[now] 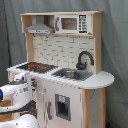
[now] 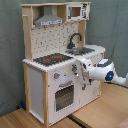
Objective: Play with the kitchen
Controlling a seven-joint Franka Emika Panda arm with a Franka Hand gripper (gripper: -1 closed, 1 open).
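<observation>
I see the toy kitchen (image 2: 55,75) standing rigid, probably heavy (wood panels); I judge its front knobs (image 2: 56,76) graspable. The gripper (image 2: 76,70) hovers at the front; finger state indeterminable.

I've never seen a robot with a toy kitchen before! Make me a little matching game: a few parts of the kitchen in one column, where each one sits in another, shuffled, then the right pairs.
Parts:
1. hob
2. faucet
3. microwave
4. oven window

Places:
A. top shelf, beside the grey hood
B. low on the front, under the hob
C. worktop, with red rings on it
D. rising over the sink

Pairs: 1-C, 2-D, 3-A, 4-B
</observation>
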